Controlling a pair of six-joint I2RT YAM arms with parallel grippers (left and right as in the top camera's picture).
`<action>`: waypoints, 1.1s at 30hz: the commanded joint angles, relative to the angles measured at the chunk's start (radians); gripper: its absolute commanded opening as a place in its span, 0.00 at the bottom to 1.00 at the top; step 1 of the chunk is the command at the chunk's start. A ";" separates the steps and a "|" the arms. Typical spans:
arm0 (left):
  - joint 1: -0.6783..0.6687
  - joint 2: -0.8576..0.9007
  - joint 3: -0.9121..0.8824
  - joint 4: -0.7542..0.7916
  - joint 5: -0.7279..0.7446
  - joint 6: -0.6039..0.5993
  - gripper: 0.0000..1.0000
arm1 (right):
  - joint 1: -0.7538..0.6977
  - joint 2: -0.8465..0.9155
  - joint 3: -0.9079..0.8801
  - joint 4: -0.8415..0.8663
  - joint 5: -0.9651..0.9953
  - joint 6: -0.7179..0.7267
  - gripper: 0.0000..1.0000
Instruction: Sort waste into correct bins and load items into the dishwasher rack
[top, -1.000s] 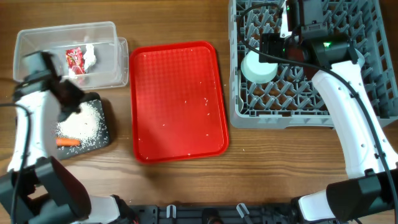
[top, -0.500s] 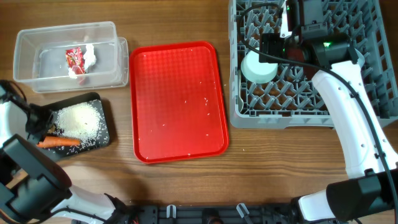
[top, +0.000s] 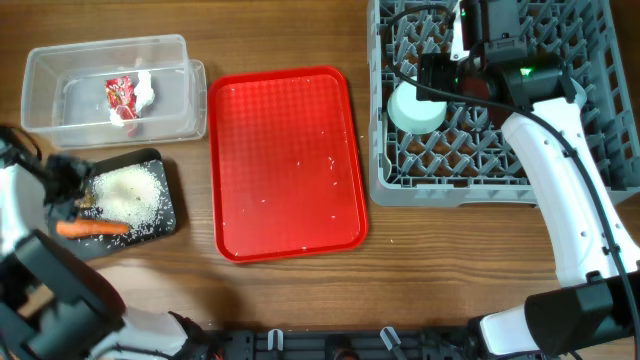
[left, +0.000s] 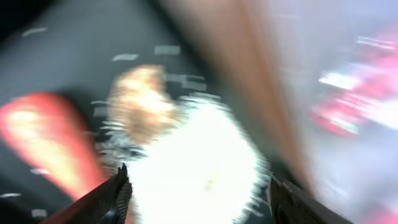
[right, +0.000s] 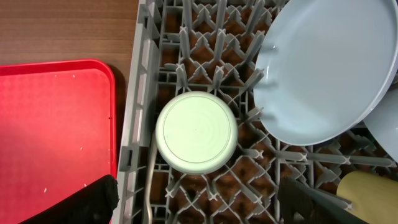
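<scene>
The brownish lump (left: 142, 93) lies on the black tray (top: 168, 230) at the edge of the rice (top: 130, 193), with the carrot (top: 92, 228) just on the near side of it. We read the left gripper (left: 198, 186) as open: its fingers straddle the rice, and the lump lies just beyond them in a blurred view. The clear tub (top: 60, 120) stands on the far side. The right gripper (right: 199, 190) hangs open over the green bowl (right: 196, 132).
</scene>
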 joint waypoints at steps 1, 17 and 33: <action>-0.137 -0.154 0.004 0.027 0.164 0.094 0.78 | 0.002 -0.001 0.006 0.016 -0.017 0.029 0.85; -0.790 -0.161 0.004 -0.229 0.015 0.416 1.00 | -0.001 -0.001 0.006 -0.054 -0.227 -0.010 1.00; -0.759 -0.548 -0.261 -0.127 0.041 0.365 1.00 | -0.037 -0.320 -0.308 0.034 -0.177 0.016 1.00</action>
